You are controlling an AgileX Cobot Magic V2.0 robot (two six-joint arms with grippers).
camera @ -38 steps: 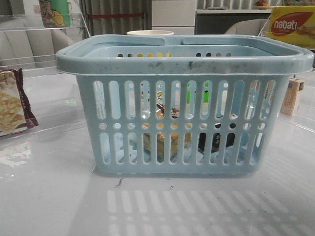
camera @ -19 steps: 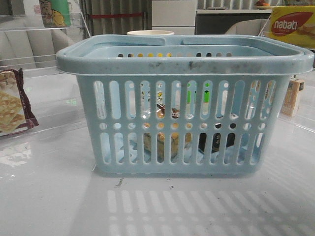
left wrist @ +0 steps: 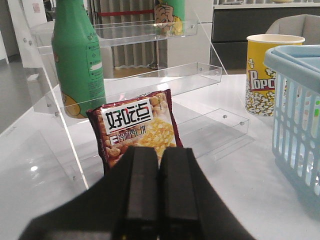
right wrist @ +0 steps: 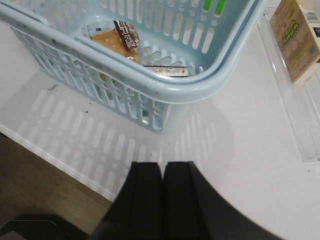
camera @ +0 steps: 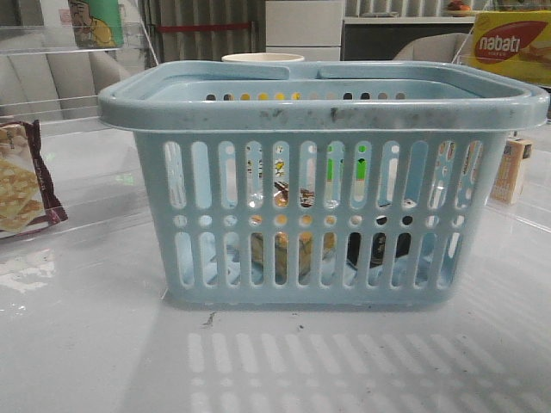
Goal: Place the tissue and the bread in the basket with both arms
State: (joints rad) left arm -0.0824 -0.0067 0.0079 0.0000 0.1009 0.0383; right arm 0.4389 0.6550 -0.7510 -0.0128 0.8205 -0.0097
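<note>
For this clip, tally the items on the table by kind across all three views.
Baskets: 1, basket
Bagged bread: 1, bread
Tissue packs: 1, tissue
Snack packets: 1, cracker packet
Bottles: 1, green bottle
Other containers: 1, green container
Cups: 1, popcorn cup
Cartons: 2, small carton and yellow Nabati box
Total: 9

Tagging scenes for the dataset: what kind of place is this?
Probably a lab or office mock-up of a shop, not a real store: clear acrylic shelves with a green bottle and snack bag, a light-blue basket on a white table, sofas and cabinets behind.
</note>
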